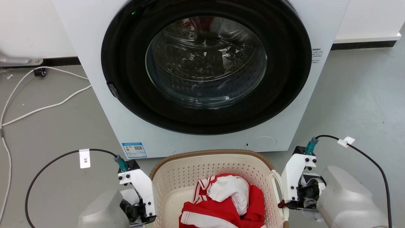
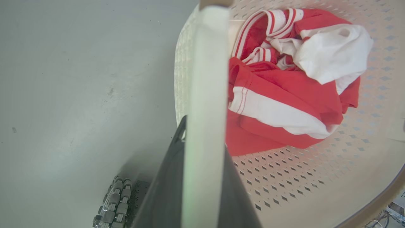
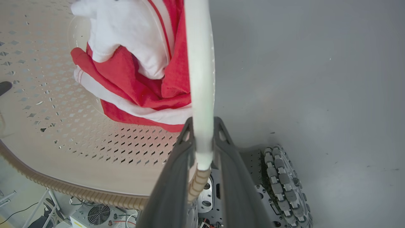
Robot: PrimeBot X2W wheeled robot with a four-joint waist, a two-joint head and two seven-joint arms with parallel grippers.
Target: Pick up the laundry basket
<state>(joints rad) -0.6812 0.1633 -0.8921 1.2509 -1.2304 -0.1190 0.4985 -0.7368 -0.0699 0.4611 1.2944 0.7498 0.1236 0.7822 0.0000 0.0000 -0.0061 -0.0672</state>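
Observation:
The laundry basket [image 1: 190, 172] is cream perforated plastic with a brown woven-look rim. It sits at the bottom centre of the head view, in front of the washer, and holds red and white clothes [image 1: 227, 202]. My left gripper [image 2: 204, 136] is shut on the basket's left white loop handle [image 2: 205, 79], with a dark finger on each side of it. My right gripper [image 3: 203, 126] is shut on the right white loop handle [image 3: 199, 63], just above the rim. In the head view the left gripper [image 1: 151, 218] and the right gripper [image 1: 282, 204] flank the basket.
The white washer [image 1: 104, 95] stands right behind the basket with its round glass door [image 1: 205, 60] closed. White cables [image 1: 47, 106] lie on the grey floor to the left. My base's roller wheels [image 3: 281, 177] are on the floor to either side of the basket.

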